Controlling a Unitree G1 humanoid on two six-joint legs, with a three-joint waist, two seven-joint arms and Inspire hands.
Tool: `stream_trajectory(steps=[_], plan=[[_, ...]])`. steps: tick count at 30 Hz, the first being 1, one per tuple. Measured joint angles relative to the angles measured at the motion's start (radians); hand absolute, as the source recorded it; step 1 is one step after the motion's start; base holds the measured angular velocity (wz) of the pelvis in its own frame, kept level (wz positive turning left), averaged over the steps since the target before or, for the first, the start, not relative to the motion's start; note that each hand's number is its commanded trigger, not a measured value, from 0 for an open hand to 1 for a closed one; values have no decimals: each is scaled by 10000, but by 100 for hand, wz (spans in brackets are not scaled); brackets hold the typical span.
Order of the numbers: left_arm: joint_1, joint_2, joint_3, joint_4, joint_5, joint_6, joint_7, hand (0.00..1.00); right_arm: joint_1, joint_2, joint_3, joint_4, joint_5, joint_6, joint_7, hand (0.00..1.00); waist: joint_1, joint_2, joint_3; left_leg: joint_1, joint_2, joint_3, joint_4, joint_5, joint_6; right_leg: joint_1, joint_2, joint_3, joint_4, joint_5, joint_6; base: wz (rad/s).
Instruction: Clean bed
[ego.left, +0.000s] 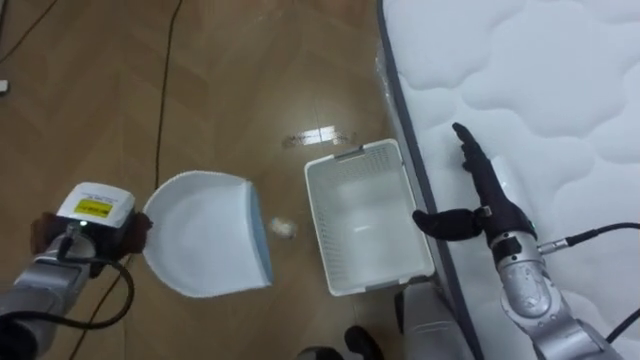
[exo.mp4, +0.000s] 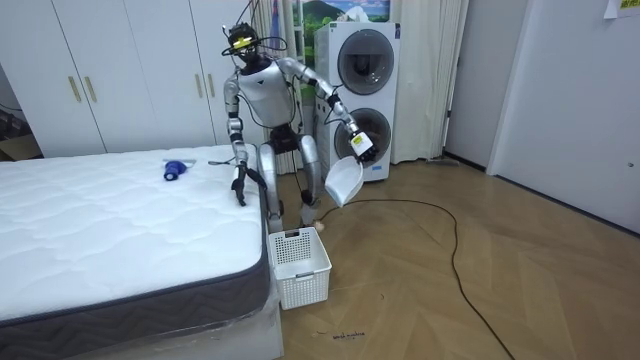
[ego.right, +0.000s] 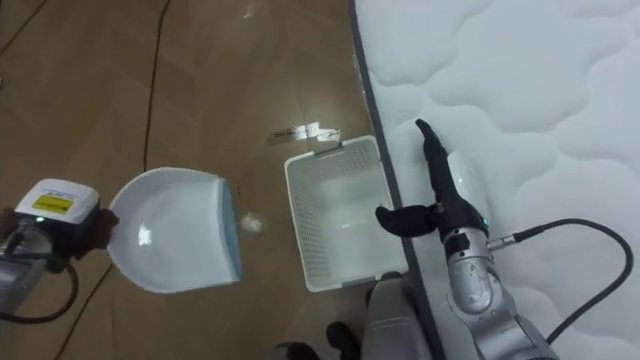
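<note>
Left robot hand (ego.left: 88, 232), near left: closed round the handle end of a white dustpan (ego.left: 205, 235), held clear above the floor (ego.left: 120, 90); pale scrap (ego.left: 284, 228), in mid-air between dustpan and basket; white basket (ego.left: 365, 220), empty, hard against the side of the bed (ego.left: 560, 80); right robot hand (ego.left: 490, 205), fingers straight, thumb spread, holding nothing, at the mattress edge; blue item (exo.mp4: 173, 170), on the mattress, well apart from that hand. Step, as judged: tipping litter from the dustpan into the basket. Method advised: set the dustpan lip over the basket, just above the rim; tip the pan towards it, low and slow, so nothing drops past the basket.
</note>
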Motion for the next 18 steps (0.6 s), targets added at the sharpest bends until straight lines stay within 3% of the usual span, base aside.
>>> stream_trajectory(steps=[4,11,18], plan=[[-219,55,-12,4,116,198,-310,100,-135,3,8,7,25,5,219,0,-19,23,2,103,68,156,60,-38,-57,10,22,68,132,-48,-75,-6],[-340,271,-12,7,112,198,-698,100,-180,46,9,-100,37,43,224,0,-4,48,-6,43,385,375,172,-118,-136,-26,234,26,59,-43,-171,-2],[-334,391,-20,15,35,201,-750,100,-177,32,2,-117,377,42,197,0,66,57,-13,134,461,530,122,-181,-155,12,276,38,-43,-36,-183,-7]])
